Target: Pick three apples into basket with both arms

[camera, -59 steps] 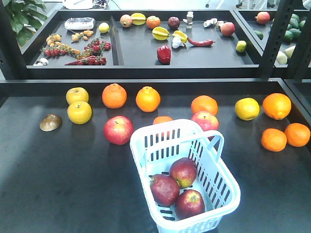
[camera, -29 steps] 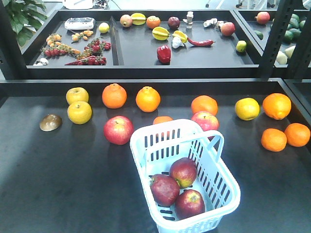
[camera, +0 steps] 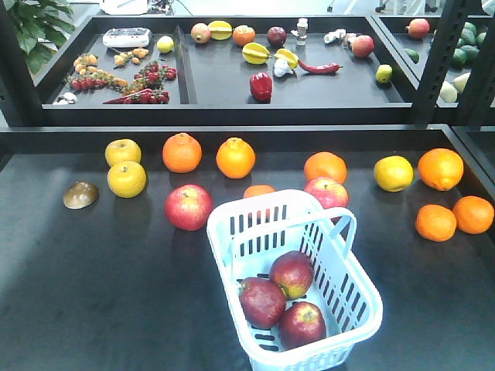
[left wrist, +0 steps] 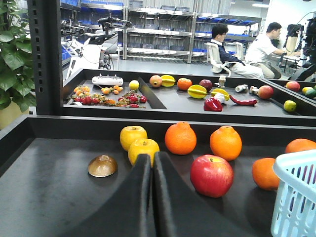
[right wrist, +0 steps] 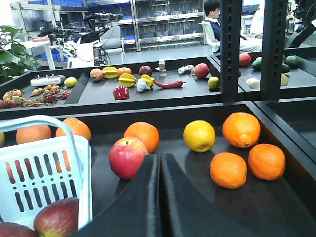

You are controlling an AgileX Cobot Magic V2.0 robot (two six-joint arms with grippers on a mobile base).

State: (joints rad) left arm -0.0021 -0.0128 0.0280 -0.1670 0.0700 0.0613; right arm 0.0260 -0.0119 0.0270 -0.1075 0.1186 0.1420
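Note:
The pale blue basket [camera: 267,202] stands on the dark shelf at the front centre, handle standing up across it. The three dark red apples [camera: 291,273], [camera: 262,302], [camera: 302,325] lie inside it, touching one another. Neither arm shows in the front view. My left gripper [left wrist: 151,159] is shut and empty, low over the shelf to the left of the basket [left wrist: 296,197]. My right gripper [right wrist: 159,157] is shut and empty to the right of the basket [right wrist: 44,177], in which two dark apples show.
Two brighter red apples [camera: 188,206], [camera: 326,192] lie behind the basket among several oranges [camera: 235,157]. Yellow apples [camera: 126,178] and a brown shell-like piece [camera: 80,195] lie at the left. More oranges [camera: 435,222] lie at the right. A raised back shelf [camera: 232,108] holds mixed produce between black posts [camera: 437,62].

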